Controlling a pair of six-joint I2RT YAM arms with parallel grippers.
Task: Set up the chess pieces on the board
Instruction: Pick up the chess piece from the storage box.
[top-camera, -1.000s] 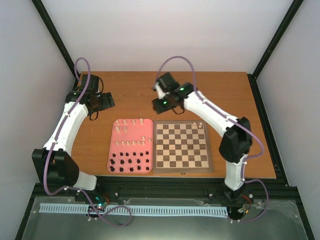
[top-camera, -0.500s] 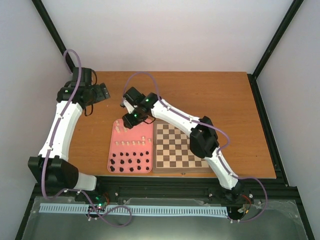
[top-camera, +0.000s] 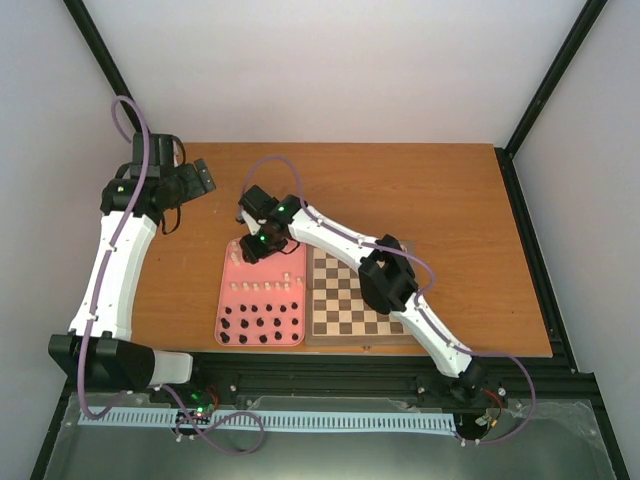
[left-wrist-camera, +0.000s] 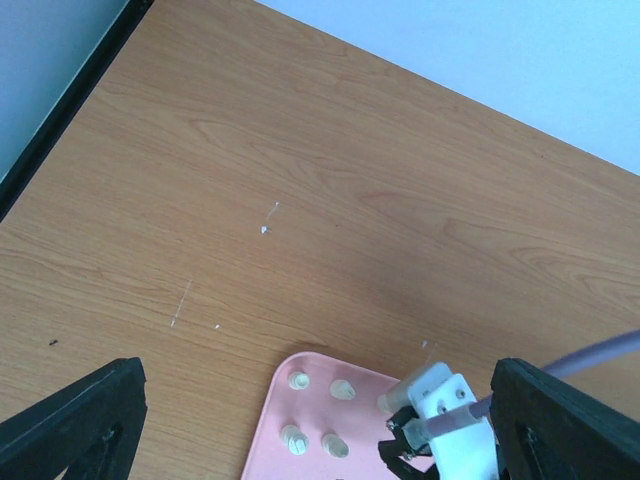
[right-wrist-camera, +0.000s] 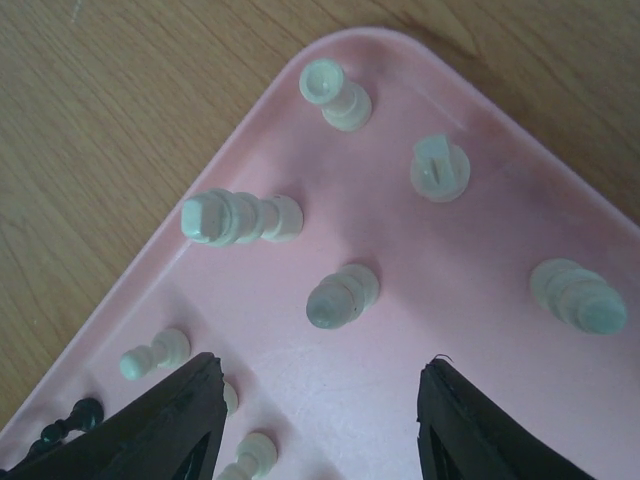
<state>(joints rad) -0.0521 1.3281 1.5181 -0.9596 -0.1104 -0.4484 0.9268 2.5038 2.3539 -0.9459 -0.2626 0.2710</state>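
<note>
While your left pincer (left-wrist-camera: 312, 400) is gaping wide, your right pincer (right-wrist-camera: 320, 365) is hovering apart over chess pieces (right-wrist-camera: 340, 295) on the tray (right-wrist-camera: 480, 330).

You have broad bare tabletop (top-camera: 440, 190) along the far edge and out to the far-right corner. Your right hand (right-wrist-camera: 322, 365) hangs over the far-left corner of the pink tray (right-wrist-camera: 440, 330), jaws apart with nothing between them; the cream pieces (right-wrist-camera: 342, 297) under it stand with gaps between them. Toward the tabletop's near edge the tray gets crowded, with the black pieces (top-camera: 262, 325) packed close. The right arm (top-camera: 335, 238) slants over the board's (top-camera: 335, 300) right-hand part and blocks that way in. Your left hand (top-camera: 198, 180), jaws spread wide, sits over bare wood near the far-left corner, clear of the tray.
</note>
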